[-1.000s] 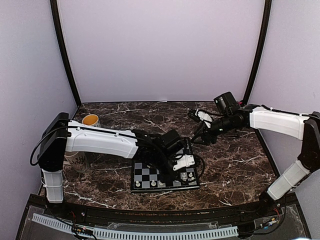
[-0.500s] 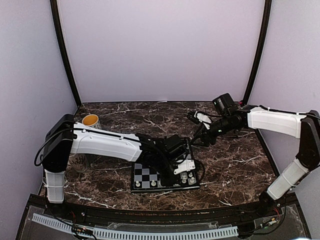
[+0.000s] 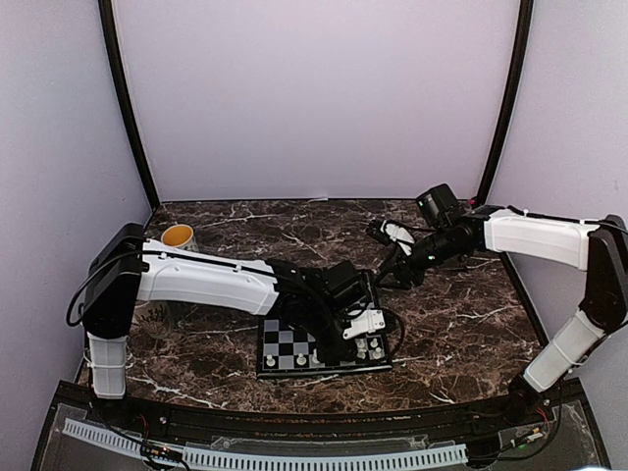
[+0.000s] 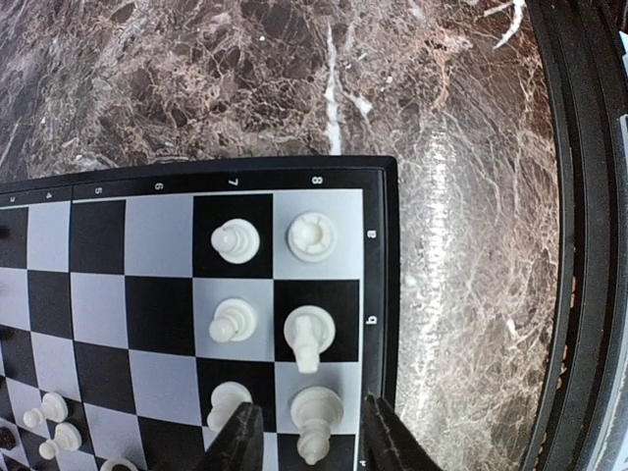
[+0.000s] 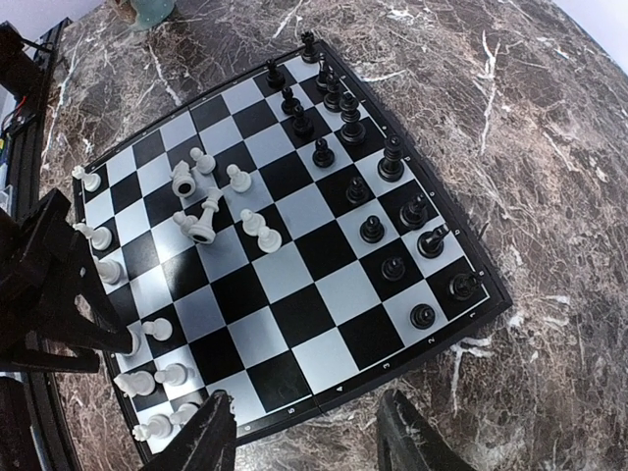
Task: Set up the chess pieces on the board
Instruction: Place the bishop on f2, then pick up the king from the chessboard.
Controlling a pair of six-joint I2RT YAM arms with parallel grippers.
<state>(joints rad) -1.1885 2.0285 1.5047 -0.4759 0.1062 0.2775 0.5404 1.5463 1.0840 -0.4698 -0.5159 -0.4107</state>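
Cannot see most of the board (image 3: 294,345) in the top view: hidden at centre-bottom under the left arm (image 3: 206,280), only the lower-left squares clear. Cannot tell the chess pieces (image 3: 368,345) apart there, just pale specks at the board's right edge.

Cut off at the bottom of the left wrist view: left gripper (image 4: 308,437), fingers (image 4: 240,442) showing only as dark tips. Released, jaws parted either side of a white piece (image 4: 316,407) on the edge column, gaps on both flanks.

Visible only from the right wrist view: the whole board, black men (image 5: 353,128) ranked along the upper-right edge, white men (image 5: 201,211) mid-board with some on their sides, others down the left side. Also there, right gripper (image 5: 304,422) spread wide at frame bottom, grasping nothing, over the board's lower edge.

Dark white-veined marble table (image 3: 461,324). Lilac walls (image 3: 314,98). Yellow-lined mug (image 3: 178,236) at left, lower part behind the arm.
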